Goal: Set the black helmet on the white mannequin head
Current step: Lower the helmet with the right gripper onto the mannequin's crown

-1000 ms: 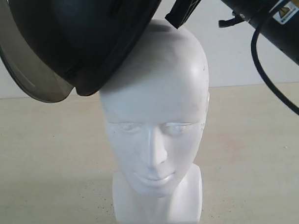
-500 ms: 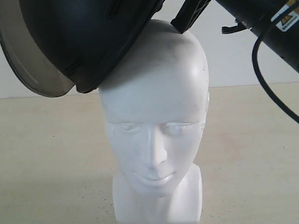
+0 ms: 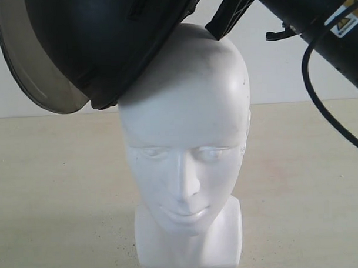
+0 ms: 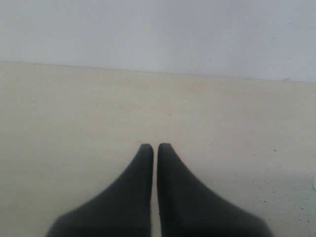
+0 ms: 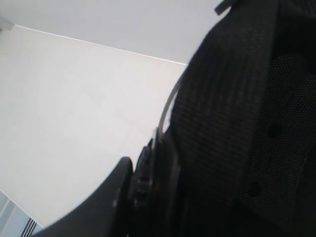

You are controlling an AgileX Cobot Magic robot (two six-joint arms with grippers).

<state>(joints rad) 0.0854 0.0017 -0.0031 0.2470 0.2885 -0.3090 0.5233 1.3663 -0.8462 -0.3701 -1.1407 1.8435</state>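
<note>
The white mannequin head stands upright on its squarish base, face toward the exterior camera. The black helmet hangs tilted over the head's upper left side, its rim touching the crown, and its smoky visor sticks out to the left. My right gripper holds the helmet's rim from the upper right. In the right wrist view the black padded lining fills the right part of the frame, with one finger pressed against the rim edge. My left gripper is shut and holds nothing, low over bare tabletop.
The beige tabletop stretches around the head, with a pale wall behind it. The right arm and its black cable cross the upper right of the exterior view.
The helmet has shifted slightly up and to the right over the head's crown. The head itself has not moved.
</note>
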